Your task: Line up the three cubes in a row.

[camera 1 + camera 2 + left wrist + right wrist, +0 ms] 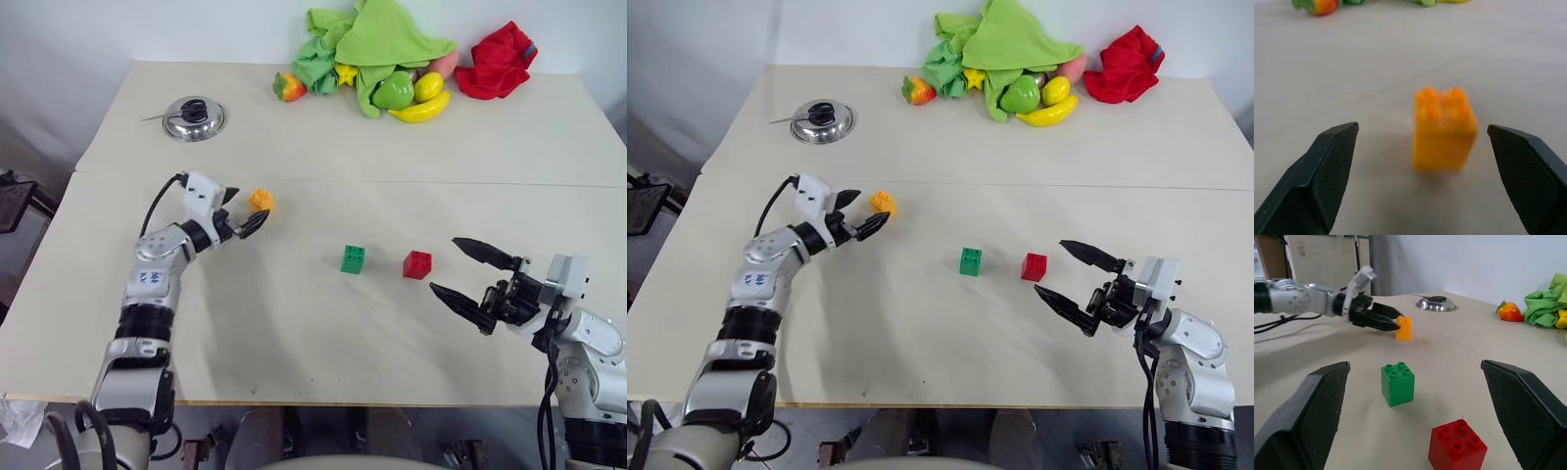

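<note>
Reading from your left, with the green cube (354, 258) as the reference: the metal lid (194, 118) lies far to its left and well back on the table (294, 362), and nearer you the left gripper (242, 210) reaches level toward the orange-yellow cube (261, 201), fingers spread wide and holding nothing. That cube stands upright, studs up, left of and behind the green cube, well apart from it; in the left wrist view it (1444, 129) sits in the gap between the open fingers (1327, 171), with neither fingertip touching it. The green cube itself stands near the table's middle, studs up, with the red cube (416, 264) just to its right, the two roughly level with each other and not touching. Further right, the right gripper (468, 278) hovers beyond the red cube, jaws fully parted and empty. Behind everything, the toy fruit (421, 98), green cloth (377, 39) and red cloth (500, 61) lie at the far edge. The step in hand appears to be collecting the stray orange-yellow cube; your next move calls for closing squarely on its side faces, then setting it left of the green cube, in line with the other two.
</note>
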